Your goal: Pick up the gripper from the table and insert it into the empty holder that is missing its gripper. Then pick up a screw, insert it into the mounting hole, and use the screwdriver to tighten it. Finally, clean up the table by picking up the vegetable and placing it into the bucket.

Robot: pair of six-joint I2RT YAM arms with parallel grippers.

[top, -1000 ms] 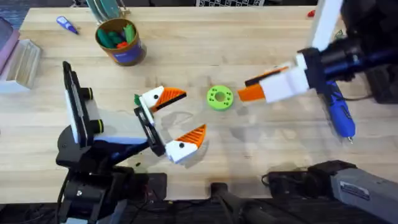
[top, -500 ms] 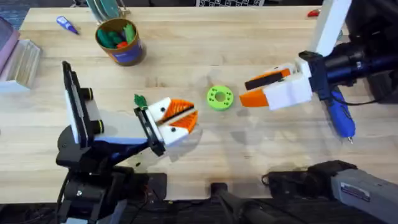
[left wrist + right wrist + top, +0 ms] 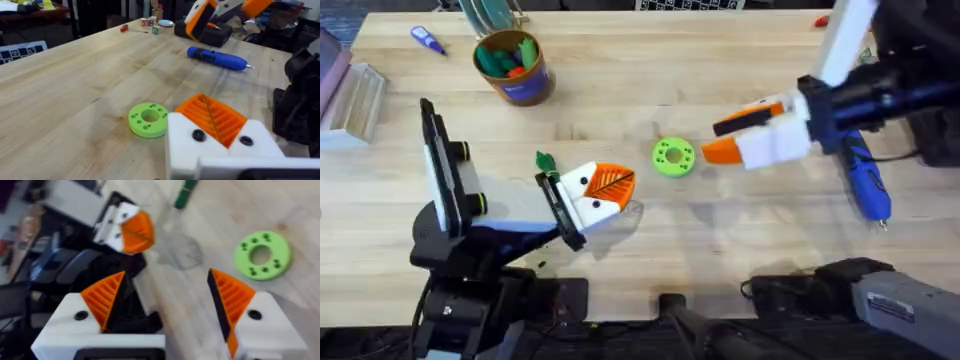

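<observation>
Left claw (image 3: 605, 192) clenched, orange pads pressed together, gripping nothing; it sits well above the surface (image 3: 720, 250), left of the green disc (image 3: 672, 157). In the left wrist view the ribbed pads (image 3: 212, 117) meet with no gap, disc (image 3: 148, 119) just beside them.

Right claw (image 3: 730, 135) released, fingers spread, nothing between them, hanging right of the disc. Right wrist view: both orange pads (image 3: 105, 297) well apart, disc (image 3: 262, 255) past them on the wood, left claw (image 3: 131, 230) farther off.

Vegetable (image 3: 544, 160) lies on the surface just behind the left claw, apart from it; it also shows as a dark-green piece (image 3: 185, 194) in the right wrist view.

Bucket (image 3: 513, 66) stands upright far left, green and red-orange pieces inside, well apart from both claws.

Screwdriver (image 3: 865, 182) lies flat at the right, under the right arm; tip toward the near edge. In the left wrist view (image 3: 216, 56) it rests well beyond the disc.

Small blue-purple pen (image 3: 427, 40) lies left of the bucket.
</observation>
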